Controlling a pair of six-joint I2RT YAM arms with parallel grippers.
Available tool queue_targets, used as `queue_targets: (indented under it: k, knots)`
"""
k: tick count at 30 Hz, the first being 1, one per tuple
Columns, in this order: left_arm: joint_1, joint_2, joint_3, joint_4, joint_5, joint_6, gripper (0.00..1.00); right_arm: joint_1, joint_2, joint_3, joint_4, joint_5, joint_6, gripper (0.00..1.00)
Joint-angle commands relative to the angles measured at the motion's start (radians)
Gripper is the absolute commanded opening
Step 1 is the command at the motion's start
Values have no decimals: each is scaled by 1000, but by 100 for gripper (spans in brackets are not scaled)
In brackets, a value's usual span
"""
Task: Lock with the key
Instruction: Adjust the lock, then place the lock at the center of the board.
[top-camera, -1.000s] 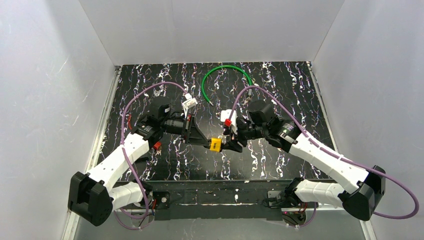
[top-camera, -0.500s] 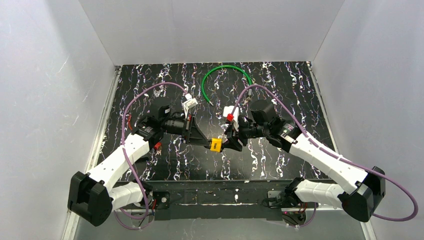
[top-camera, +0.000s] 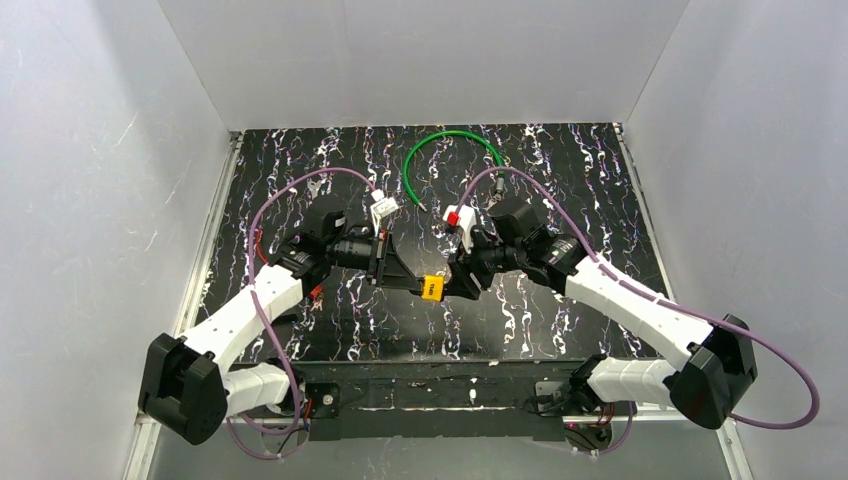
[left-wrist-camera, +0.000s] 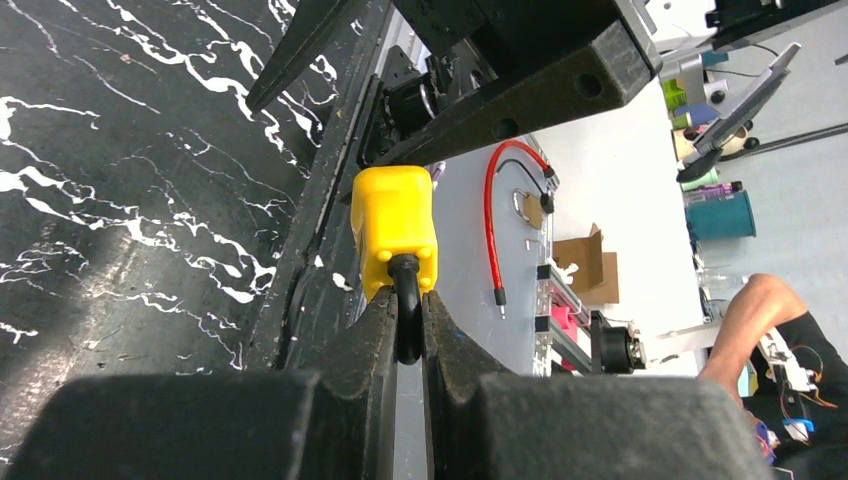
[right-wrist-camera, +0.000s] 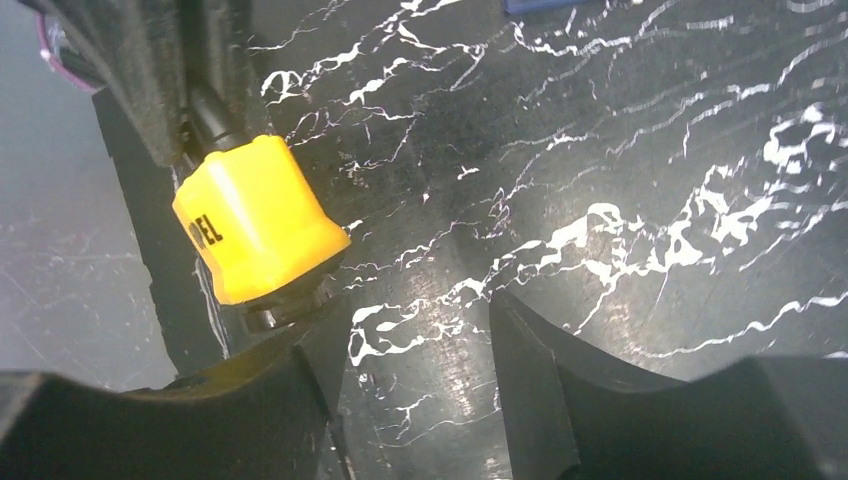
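Note:
The lock, a small yellow padlock with black lettering, hangs above the table centre. My left gripper is shut on its dark shackle, and the yellow body sticks out past the fingertips. My right gripper faces it from the right. In the right wrist view the lock is at the upper left, outside the open, empty right gripper. A small dark metal piece, seemingly the key, sticks out of the lock's underside beside one finger.
A green cable curves at the back of the black marbled table. A small red item lies under my left arm. A blue object shows at the top of the right wrist view. White walls enclose three sides.
My right wrist has swung a little back and to the left while its fingers stayed at the lock. The left arm and the lock have hardly moved.

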Motion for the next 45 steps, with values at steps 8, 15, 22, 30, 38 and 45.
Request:
queue_targets:
  k: [8, 15, 22, 30, 38, 45]
  knots:
    - [-113, 80, -4, 53, -47, 0, 0, 40, 49, 101, 517, -140, 251, 61]
    - [-114, 123, 0, 67, -13, -20, 0, 70, 52, 135, 495, -196, 193, 60]
    - [-11, 29, -28, 26, -3, 4, 0, -94, -2, 143, 240, -180, 102, 63]
    - [98, -22, -28, 63, 122, -44, 0, -332, 14, 132, -56, -287, -167, 73]
    - [105, 28, 40, -66, 18, -57, 0, -212, -1, 211, -288, -156, -373, 92]
    - [72, 75, 77, -97, -48, -120, 0, -31, 24, 276, -278, 38, -426, 98]
